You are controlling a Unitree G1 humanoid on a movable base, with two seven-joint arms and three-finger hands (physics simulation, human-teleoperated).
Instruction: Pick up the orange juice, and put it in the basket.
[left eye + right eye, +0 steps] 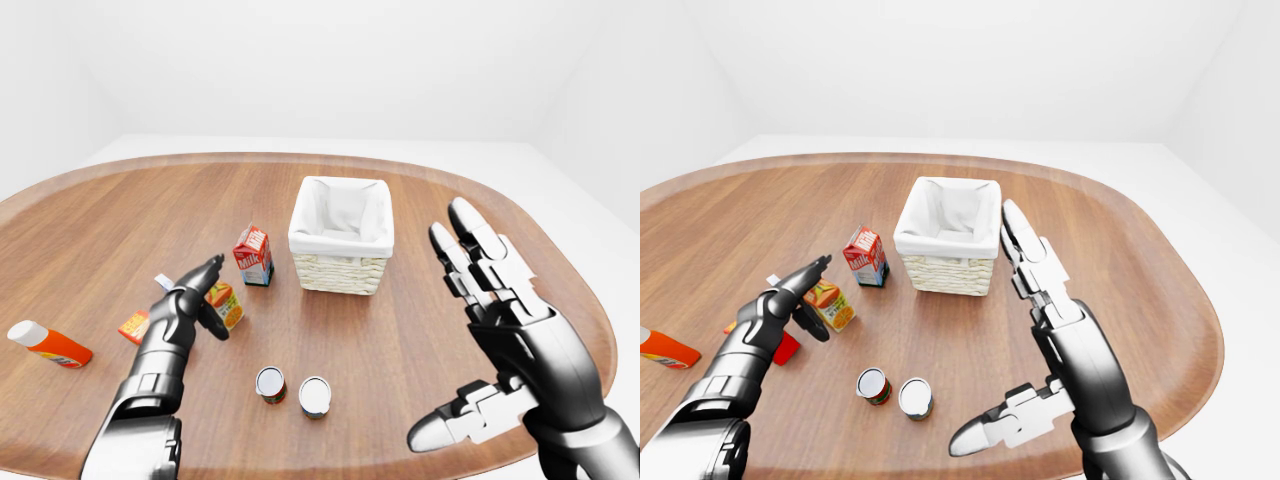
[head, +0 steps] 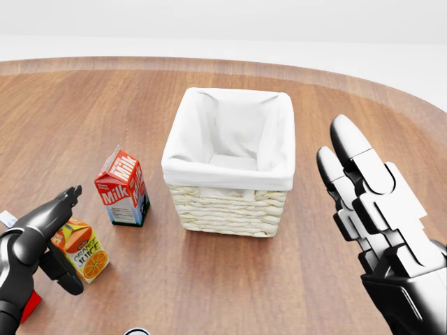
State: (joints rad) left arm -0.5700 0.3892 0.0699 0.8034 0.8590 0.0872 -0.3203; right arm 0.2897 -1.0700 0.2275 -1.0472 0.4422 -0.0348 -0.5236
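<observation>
The orange juice carton point(image 2: 82, 251) stands upright on the wooden table, at the lower left of the head view. My left hand point(image 2: 72, 239) is open against the carton's left side, one finger above its top and the thumb point(image 2: 64, 278) low beside it, neither closed round it. The wicker basket with its white cloth lining point(image 2: 227, 209) stands in the middle, to the right of the carton. On the right, my right hand point(image 2: 356, 181) is raised, open and holds nothing, its fingers straight.
A red milk carton point(image 2: 122, 187) stands between the juice and the basket. Two cans point(image 1: 270, 384) point(image 1: 315, 396) stand near the table's bottom edge. An orange bottle point(image 1: 48, 343) lies to the left of my left arm, and a small red box under my left wrist.
</observation>
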